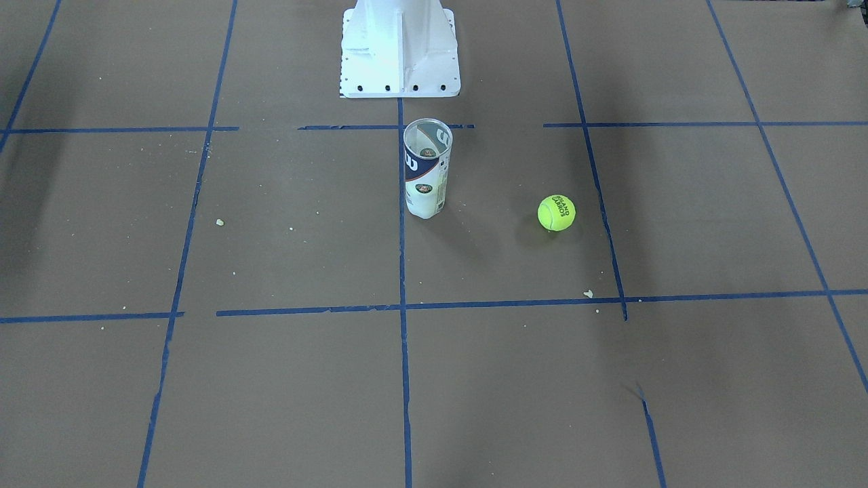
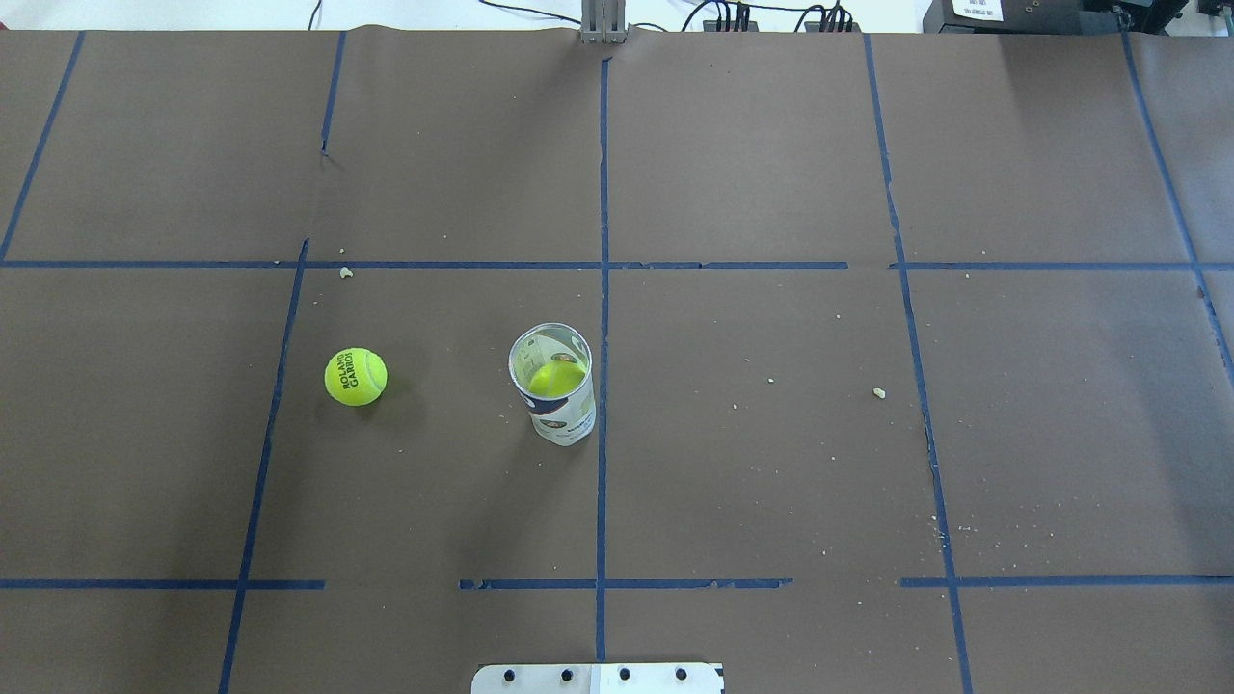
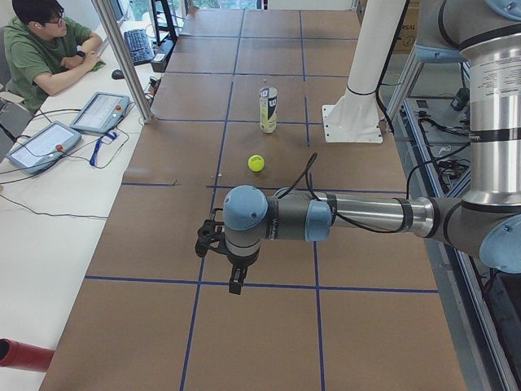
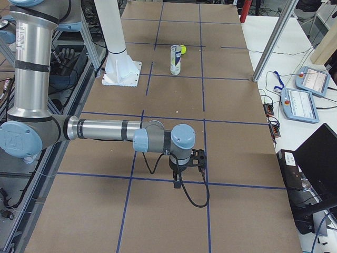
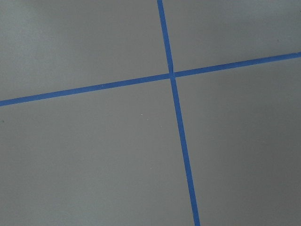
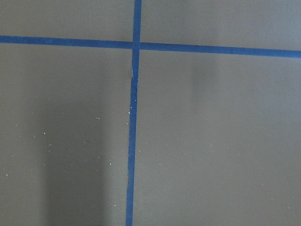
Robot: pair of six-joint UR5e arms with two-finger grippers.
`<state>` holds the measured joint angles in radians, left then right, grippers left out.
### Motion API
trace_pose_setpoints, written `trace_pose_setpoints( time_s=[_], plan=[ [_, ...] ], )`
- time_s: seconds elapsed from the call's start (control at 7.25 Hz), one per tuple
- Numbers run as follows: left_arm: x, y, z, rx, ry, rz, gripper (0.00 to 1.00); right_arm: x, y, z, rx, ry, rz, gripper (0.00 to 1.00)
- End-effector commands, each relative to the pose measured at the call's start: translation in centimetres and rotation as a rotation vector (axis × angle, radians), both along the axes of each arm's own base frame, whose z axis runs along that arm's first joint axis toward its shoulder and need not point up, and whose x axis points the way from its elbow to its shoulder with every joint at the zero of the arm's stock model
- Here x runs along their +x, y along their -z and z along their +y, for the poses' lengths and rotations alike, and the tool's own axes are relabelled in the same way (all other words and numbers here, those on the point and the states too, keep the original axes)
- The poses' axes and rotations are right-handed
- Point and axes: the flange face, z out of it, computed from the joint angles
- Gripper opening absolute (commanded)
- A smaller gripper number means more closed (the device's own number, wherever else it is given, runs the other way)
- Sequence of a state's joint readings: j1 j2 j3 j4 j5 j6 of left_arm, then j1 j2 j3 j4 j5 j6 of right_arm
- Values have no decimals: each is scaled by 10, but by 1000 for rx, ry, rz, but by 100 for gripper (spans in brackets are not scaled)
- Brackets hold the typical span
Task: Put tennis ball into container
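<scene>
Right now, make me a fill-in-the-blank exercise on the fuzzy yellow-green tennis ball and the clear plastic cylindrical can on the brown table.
1. The fuzzy yellow-green tennis ball lies on the robot's ____ side of the clear plastic cylindrical can.
2. The can stands ____, its top open.
3. The ball's dark lettering reads Roland ____.
4. The tape lines on the brown table are ____.
Missing words: left, upright, Garros, blue.

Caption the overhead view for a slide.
Tennis ball rests on the taped brown table, apart from the upright, open can.
</scene>
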<state>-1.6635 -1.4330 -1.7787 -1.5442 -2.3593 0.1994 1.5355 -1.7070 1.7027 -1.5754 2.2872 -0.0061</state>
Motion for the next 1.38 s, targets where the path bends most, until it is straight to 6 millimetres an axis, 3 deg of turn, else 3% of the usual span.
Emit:
trace_pose_setpoints(
  time_s=[0.0, 0.41, 0.83, 0.97, 1.1, 1.24],
  plan=[
    [0, 6, -2, 16, -2, -8, 100, 0, 0, 0, 0, 0, 0, 100],
    [-1, 16, -7, 30, 4, -7, 100, 0, 0, 0, 0, 0, 0, 100],
    [-9, 59, -44, 106, 34, -6, 100, 0, 0, 0, 0, 0, 0, 100],
    [-12, 60, -38, 157, 41, -8, 100, 0, 0, 0, 0, 0, 0, 100],
    [-11, 74, -40, 185, 71, -5, 100, 0, 0, 0, 0, 0, -2, 100],
    [-5, 78, -42, 129, 126, 17, 100, 0, 0, 0, 0, 0, 0, 100]
  ],
)
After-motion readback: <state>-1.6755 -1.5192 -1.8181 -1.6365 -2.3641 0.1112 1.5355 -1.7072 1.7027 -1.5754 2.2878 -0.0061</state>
